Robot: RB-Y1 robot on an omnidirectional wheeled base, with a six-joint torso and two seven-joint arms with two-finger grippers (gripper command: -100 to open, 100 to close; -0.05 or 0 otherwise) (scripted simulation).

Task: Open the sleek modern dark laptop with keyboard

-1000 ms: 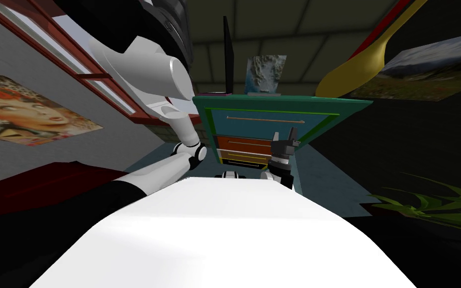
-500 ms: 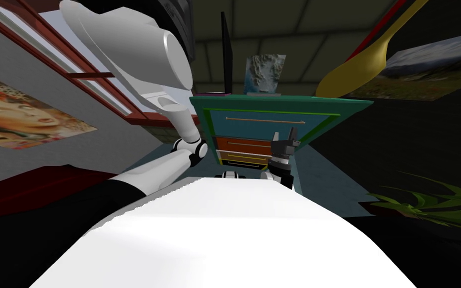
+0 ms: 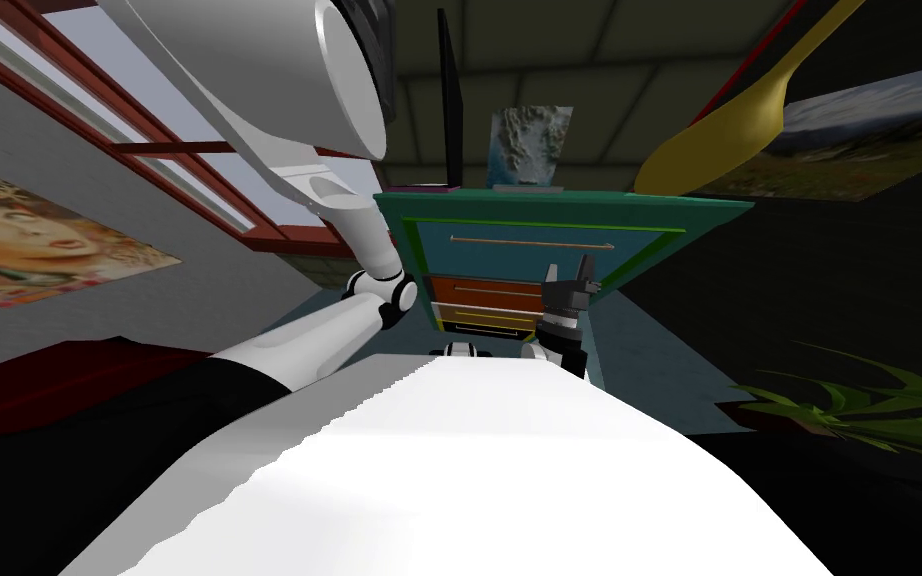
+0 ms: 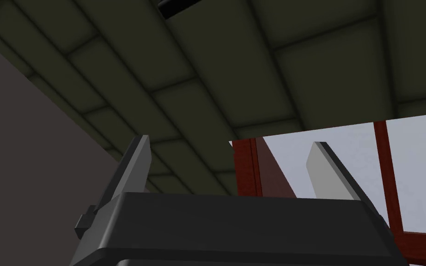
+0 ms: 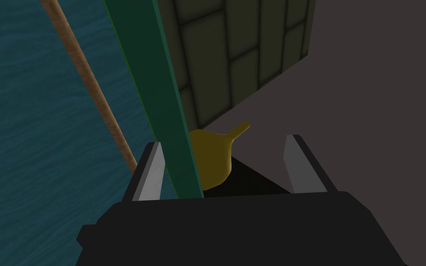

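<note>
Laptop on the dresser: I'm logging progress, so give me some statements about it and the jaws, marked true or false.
The laptop has its lid standing upright on the dresser. True.
The right jaws are shut on a drawer handle. False: they stand open in front of the dresser.
The left jaws are open. True.
The drawer fronts are all one colour. False: blue, orange and yellow ones show.

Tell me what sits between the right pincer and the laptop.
Head view: the teal top drawer with its rod handle, then the green top edge, separate right pincer from laptop.
</note>
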